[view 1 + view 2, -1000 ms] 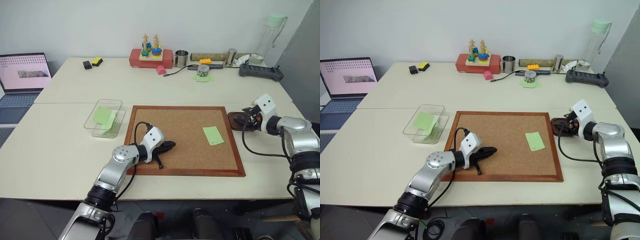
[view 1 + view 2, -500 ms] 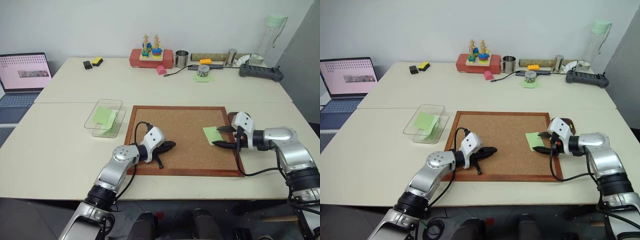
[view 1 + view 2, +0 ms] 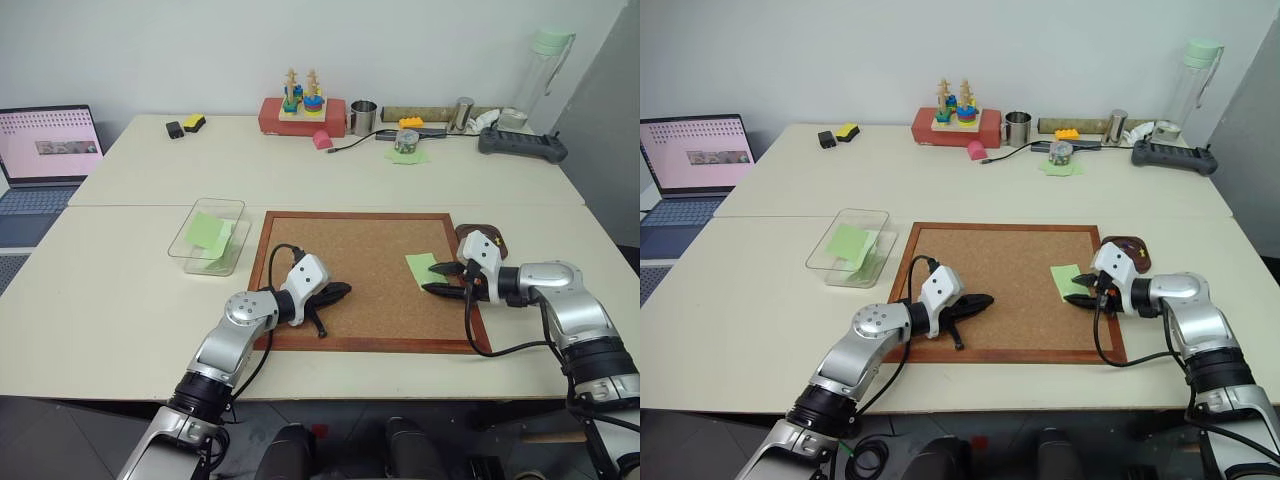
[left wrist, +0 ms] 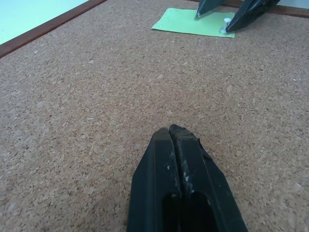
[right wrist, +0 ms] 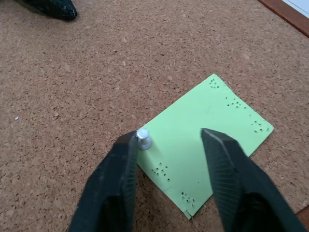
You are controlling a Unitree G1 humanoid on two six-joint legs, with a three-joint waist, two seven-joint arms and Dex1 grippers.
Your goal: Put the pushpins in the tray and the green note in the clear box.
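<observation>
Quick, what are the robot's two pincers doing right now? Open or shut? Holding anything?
Left pincer: shut, empty, resting over the cork board.
Right pincer: open, fingers either side of the pushpin in the green note, not gripping yet.

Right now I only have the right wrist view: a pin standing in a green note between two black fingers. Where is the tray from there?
Observer: The tray lies just off the right edge of the corkboard, directly behind the right gripper.
Operator: And the clear box?
Observer: The clear box sits on the table off the board's left edge, across the board from that gripper.
Operator: Is anything in it?
Observer: Yes, green paper lies inside it.
Operator: Are there more notes on the cork?
Observer: No, the green note at the gripper is the only one on the board.
</observation>
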